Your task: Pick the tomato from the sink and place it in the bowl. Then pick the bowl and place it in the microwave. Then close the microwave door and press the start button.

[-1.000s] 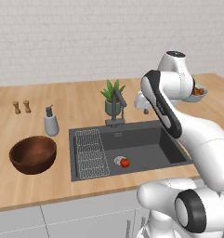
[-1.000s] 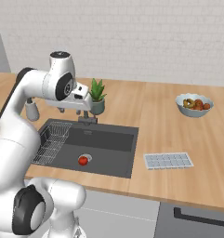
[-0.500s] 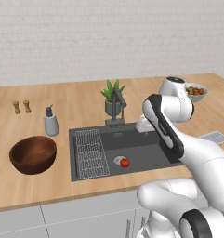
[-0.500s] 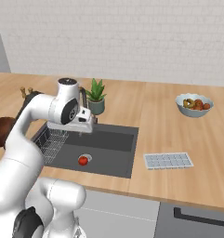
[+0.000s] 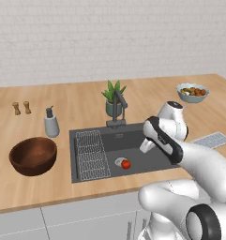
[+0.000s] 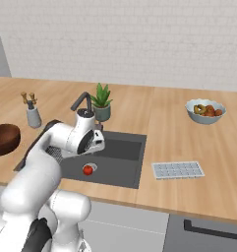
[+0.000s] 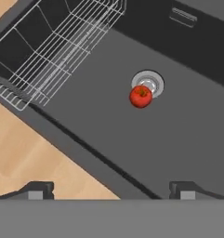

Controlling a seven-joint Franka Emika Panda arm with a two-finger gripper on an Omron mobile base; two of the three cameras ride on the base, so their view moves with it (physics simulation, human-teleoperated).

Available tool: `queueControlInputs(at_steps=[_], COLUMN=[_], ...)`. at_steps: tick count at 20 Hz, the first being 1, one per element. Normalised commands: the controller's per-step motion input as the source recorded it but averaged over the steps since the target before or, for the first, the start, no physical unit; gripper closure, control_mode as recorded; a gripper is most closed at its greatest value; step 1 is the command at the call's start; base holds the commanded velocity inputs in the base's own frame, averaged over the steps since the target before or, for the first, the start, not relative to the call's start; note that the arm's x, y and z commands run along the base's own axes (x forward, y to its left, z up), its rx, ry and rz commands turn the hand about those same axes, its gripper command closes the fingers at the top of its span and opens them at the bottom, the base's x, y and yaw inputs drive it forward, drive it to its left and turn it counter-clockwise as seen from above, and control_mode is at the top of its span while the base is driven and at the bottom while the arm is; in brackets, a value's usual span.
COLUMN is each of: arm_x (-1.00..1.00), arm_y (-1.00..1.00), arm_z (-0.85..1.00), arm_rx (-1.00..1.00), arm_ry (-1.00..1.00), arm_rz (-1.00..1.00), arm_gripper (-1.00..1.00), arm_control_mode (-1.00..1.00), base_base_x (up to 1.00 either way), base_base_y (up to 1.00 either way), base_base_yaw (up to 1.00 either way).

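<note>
The small glossy red tomato point(image 5: 126, 164) lay on the floor of the dark grey rectangular sink point(image 5: 152, 159), touching the edge of the round silver drain point(image 7: 148, 83); the right base view showed it at point(image 6: 88, 170) and the hand view at point(image 7: 141, 96). A wire rack point(image 5: 92, 154) filled the left part of the basin, just beside the tomato but not touching it. Nothing lay on top of the fruit.

The white arm's end effector point(image 7: 111, 189) hung over the sink, above and well apart from the tomato. Its two dark fingertips point(image 7: 38, 189) stood wide apart with nothing between them, so it held nothing. In the hand view the sink's near rim and a strip of the light wooden tabletop point(image 7: 34, 158) lay between the fingertips and the tomato.

A dark faucet point(image 5: 118, 105) rose behind the basin, with a small green potted plant point(image 5: 112, 97) just behind it. The large dark brown wooden bowl point(image 5: 33, 155) sat on the tabletop to the left of the sink, well apart from the tomato, upright and with nothing visible in it. Behind it stood a grey soap dispenser point(image 5: 51, 123), and farther back a pair of small wooden shakers point(image 5: 21, 108). To the right of the sink lay a flat pale gridded tray point(image 6: 178, 170), and a pale grey-blue bowl of fruit pieces point(image 6: 205, 110) sat near the far right corner.
</note>
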Motion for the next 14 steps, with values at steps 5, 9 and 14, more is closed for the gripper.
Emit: queueControlInputs(at_steps=[5, 9, 14], arm_x=[0.85, 0.48, 0.31], arm_y=[0.04, 0.01, 0.17], arm_z=[-0.29, -0.53, -0.42], arm_rx=[0.04, 0.17, 0.13], arm_ry=[-0.03, 0.01, 0.2], arm_rz=[0.26, 0.13, -0.12], arm_gripper=[-1.0, -1.0, -1.0], arm_control_mode=[-1.0, -1.0, -1.0], base_base_x=[0.0, 0.0, 0.0], base_base_y=[0.0, 0.0, 0.0], base_base_yaw=[0.0, 0.0, 0.0])
